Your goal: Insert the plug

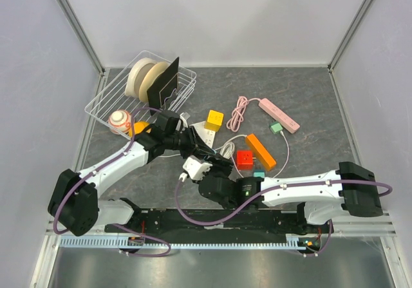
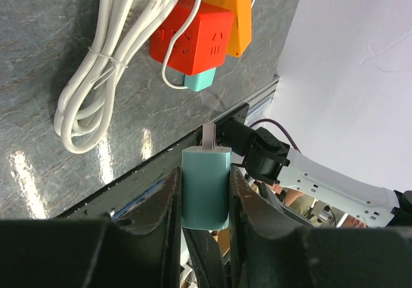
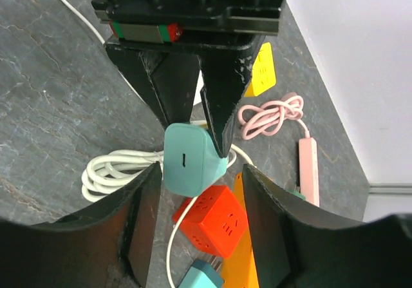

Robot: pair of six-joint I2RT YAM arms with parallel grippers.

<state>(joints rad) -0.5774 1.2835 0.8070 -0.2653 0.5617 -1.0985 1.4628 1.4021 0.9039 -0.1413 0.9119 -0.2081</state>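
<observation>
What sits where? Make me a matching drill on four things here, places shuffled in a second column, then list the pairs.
1. teal plug
2. pale rolls
3. red cube
4. striped ball

A. inside the wire basket
B. beside the orange strip
C. held in the left gripper
D. in the basket, at its front left end

Pairs: 1-C, 2-A, 3-B, 4-D.

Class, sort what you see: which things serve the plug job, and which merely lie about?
Job: teal plug, left gripper holding it, red socket cube and orange power strip as possible sockets.
Lying about: wire basket, tape rolls, ball.
</observation>
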